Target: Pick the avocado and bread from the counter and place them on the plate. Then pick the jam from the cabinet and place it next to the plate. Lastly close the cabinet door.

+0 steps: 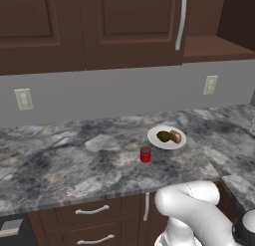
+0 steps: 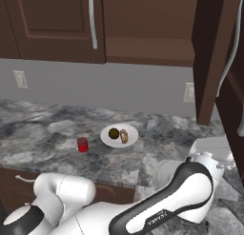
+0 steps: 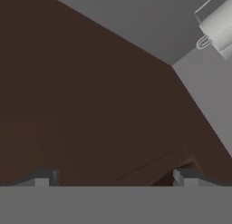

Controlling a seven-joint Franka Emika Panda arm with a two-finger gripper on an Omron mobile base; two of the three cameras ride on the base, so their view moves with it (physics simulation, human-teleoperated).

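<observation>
Pincer (image 3: 113, 177) wide open, gripping nothing, fingertips (image 3: 43, 177) facing brown cabinet door (image 2: 209, 58) close ahead. Well left of pincer, on table (image 1: 60, 155): plate (image 1: 167, 137) carrying avocado (image 1: 163, 136) and bread (image 1: 175, 136) touching; red jam jar (image 1: 145, 154) just beside plate.

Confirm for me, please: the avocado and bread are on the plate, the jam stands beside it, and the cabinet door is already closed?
Not quite: the cabinet door is open, swung out on the right of the right base view. The avocado and bread are on the plate, the jam beside it.
</observation>
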